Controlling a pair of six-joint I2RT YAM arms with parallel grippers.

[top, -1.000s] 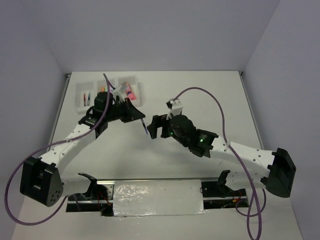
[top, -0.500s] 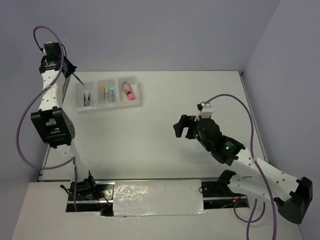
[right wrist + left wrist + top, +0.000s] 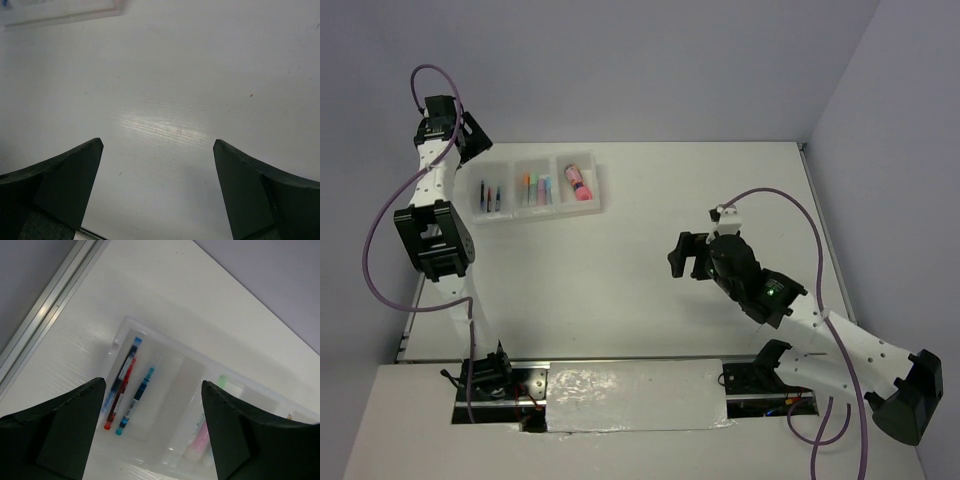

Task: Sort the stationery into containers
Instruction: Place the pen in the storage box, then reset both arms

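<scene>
Pens point(image 3: 121, 387), thin and straight, in translucent rectangular plastic bin point(image 3: 166, 386)

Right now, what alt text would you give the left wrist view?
Open left pincer hovering over a row of translucent white plastic bins on a white table; the end one holds a thin dark-blue pen, a red pen and a light-blue pen. The next shows blurred pastel highlighters.

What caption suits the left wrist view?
Open left gripper looks down on three pens in the end bin, highlighters next door.
</scene>
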